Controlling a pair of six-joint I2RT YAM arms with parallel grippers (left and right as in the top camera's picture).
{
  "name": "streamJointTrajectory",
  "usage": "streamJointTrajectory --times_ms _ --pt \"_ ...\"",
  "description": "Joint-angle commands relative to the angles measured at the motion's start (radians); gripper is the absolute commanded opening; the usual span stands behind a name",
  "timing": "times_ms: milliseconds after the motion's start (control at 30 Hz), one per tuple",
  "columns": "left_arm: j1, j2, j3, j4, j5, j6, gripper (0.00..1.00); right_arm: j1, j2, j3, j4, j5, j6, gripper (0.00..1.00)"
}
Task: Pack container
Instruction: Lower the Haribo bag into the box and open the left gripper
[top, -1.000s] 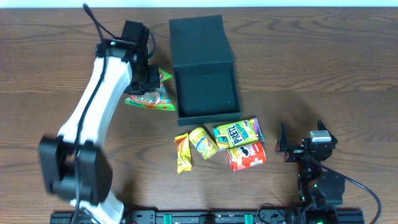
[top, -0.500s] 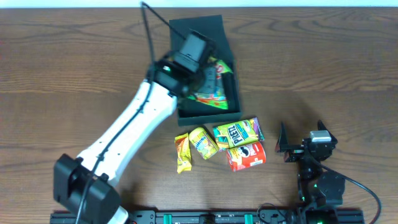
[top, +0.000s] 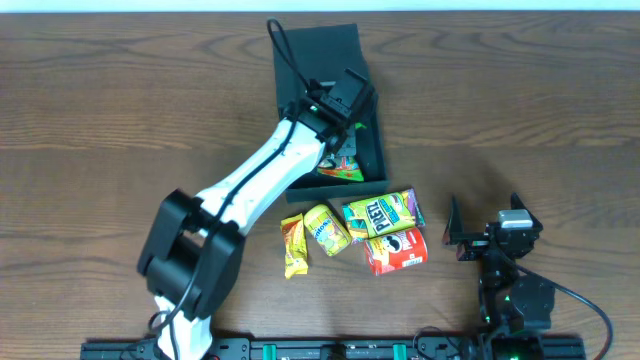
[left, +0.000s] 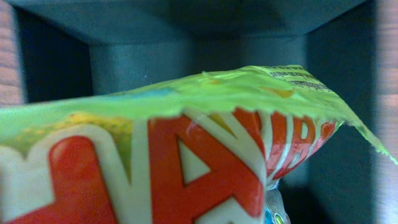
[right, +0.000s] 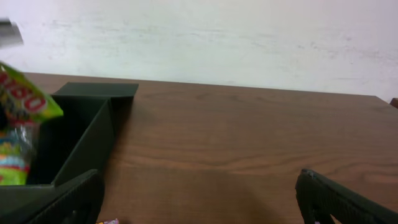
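The container (top: 322, 60) is a dark matte square box standing open at the back middle of the table, its lid flap folded away behind it. My left gripper (top: 343, 128) reaches into it and is shut on a green and red gummy bag (top: 345, 166), which hangs inside the box. In the left wrist view the bag (left: 186, 155) fills the frame in front of the box's inner wall (left: 186, 56). The right wrist view shows the bag (right: 18, 118) upright over the box (right: 87, 143). My right gripper (top: 484, 222) (right: 199, 199) is open and empty at the front right.
Several snack packets lie in front of the box: a yellow packet (top: 293, 245), a small yellow bag (top: 326, 229), a green Pretz pack (top: 382, 213) and a red Pringles pack (top: 396, 250). The wooden table (top: 520, 110) lies around them.
My left arm carried the gummy bag from the table left of the box rightward over the box and lowered it inside. The right arm has not moved.
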Motion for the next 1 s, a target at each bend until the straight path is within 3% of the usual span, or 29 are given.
streamJointTrajectory --times_ms 0,67,100,133,167,567,600,733,967 --pt "0.016 0.011 0.019 -0.017 -0.057 -0.021 0.1 -0.001 -0.005 -0.002 -0.005 -0.003 -0.008 0.99" --pt "0.027 0.016 0.019 -0.035 -0.086 -0.02 0.11 -0.001 -0.005 -0.002 -0.005 -0.003 -0.008 0.99" --pt "0.034 0.016 0.019 -0.042 -0.09 -0.02 0.18 -0.001 -0.005 -0.002 -0.005 -0.003 -0.008 0.99" --pt "0.041 0.016 0.019 -0.046 -0.089 -0.02 0.39 -0.001 -0.005 -0.002 -0.005 -0.003 -0.008 0.99" --pt "0.049 0.016 0.019 -0.05 -0.085 -0.019 0.49 -0.001 -0.005 -0.002 -0.005 -0.003 -0.008 0.99" --pt "0.074 -0.069 0.032 -0.059 0.025 0.008 0.49 -0.001 -0.005 -0.002 -0.005 -0.003 -0.008 0.99" --pt "0.07 -0.08 0.032 -0.06 0.024 0.013 0.47 -0.001 -0.005 -0.002 -0.005 -0.003 -0.008 0.99" --pt "0.048 -0.076 0.028 -0.063 0.032 0.039 0.06 -0.001 -0.005 -0.002 -0.005 -0.003 -0.008 0.99" --pt "0.025 -0.006 0.024 -0.026 0.028 0.051 0.06 -0.001 -0.005 -0.002 -0.005 -0.003 -0.008 0.99"
